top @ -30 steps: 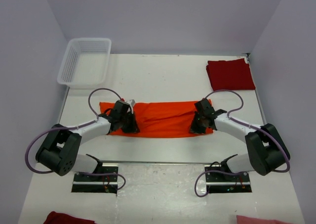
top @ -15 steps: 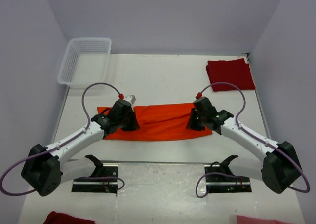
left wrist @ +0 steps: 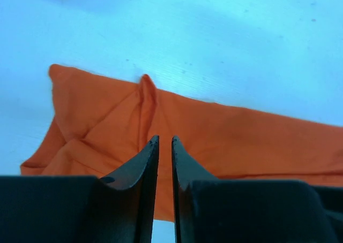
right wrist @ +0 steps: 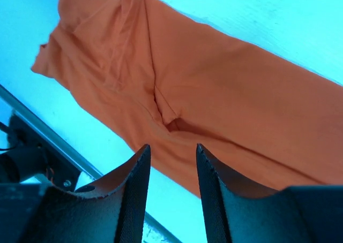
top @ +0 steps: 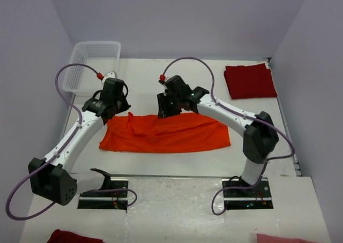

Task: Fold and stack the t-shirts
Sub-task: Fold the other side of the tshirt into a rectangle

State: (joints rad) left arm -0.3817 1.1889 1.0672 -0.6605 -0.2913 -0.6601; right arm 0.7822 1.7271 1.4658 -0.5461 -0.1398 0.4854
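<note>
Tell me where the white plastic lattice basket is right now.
In the top view, the white plastic lattice basket sits at the far left corner of the table, beyond the left end of the bright orange cloth t-shirt.

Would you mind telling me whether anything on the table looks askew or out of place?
Yes: the orange t-shirt lies as a long folded strip, but its left end is rumpled, with a raised crease and uneven edges. The dark red t-shirt looks neatly folded.
</note>
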